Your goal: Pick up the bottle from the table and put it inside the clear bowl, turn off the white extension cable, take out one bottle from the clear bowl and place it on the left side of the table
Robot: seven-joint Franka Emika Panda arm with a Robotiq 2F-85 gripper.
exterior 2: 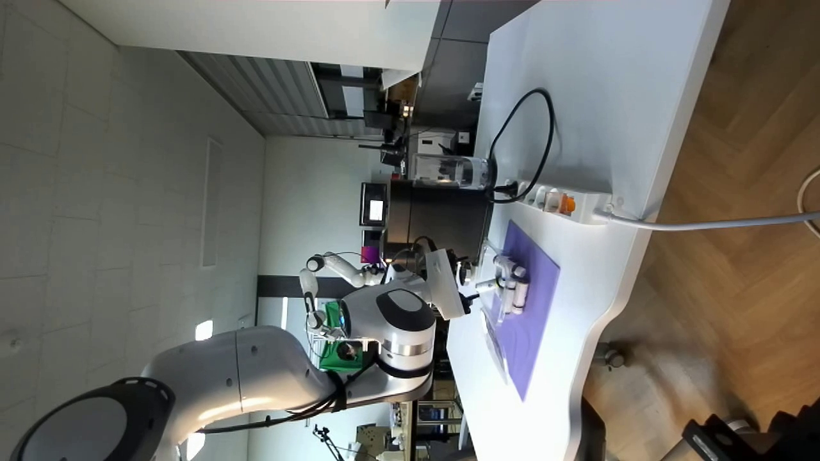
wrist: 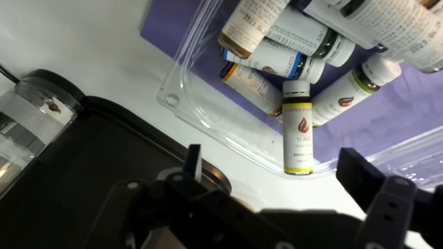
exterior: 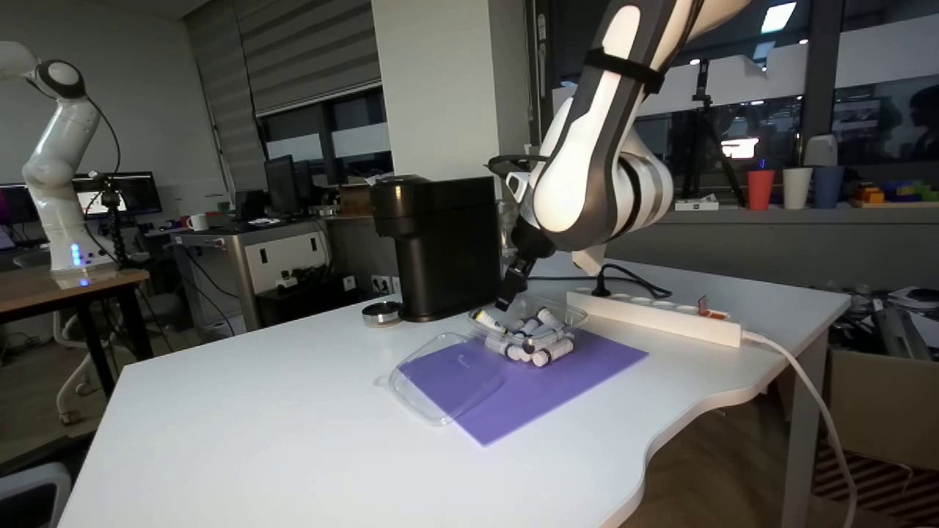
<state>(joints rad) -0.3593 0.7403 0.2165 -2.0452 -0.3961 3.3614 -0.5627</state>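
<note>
- The claw (wrist: 270, 152): its two fingers (wrist: 358, 178) stand spread wide apart; in both exterior views it hangs just above one side of the clear bowl (wrist: 221, 107).
- The clear bowl: rests on the table (exterior: 242, 425), mostly over a purple sheet (exterior: 543, 392), with one corner reaching past the sheet's edge in the wrist view.
- Yellow-banded bottle (wrist: 298, 135): lies tilted inside the bowl, white cap toward the heap, base overlapping the rim in the wrist view; there it appears between the fingers, with a gap on either side.
- Other bottles (wrist: 341, 100): white-capped, heaped in the bowl, labels facing several ways.
- Clear lid (exterior: 444, 381): lies beside the bowl, partly on the sheet and partly on the bare table.
- White power strip (exterior: 653, 320): lies on the table near the sheet and apart from it; a black plug (exterior: 601, 287) sits at one end, an orange piece (exterior 2: 567, 203) shows near the other, and a white cord (exterior 2: 705, 225) runs from there over the table's edge.
- Black machine (exterior: 455, 249): stands beside the bowl, a round metal dish (exterior: 381, 315) near its foot.
</note>
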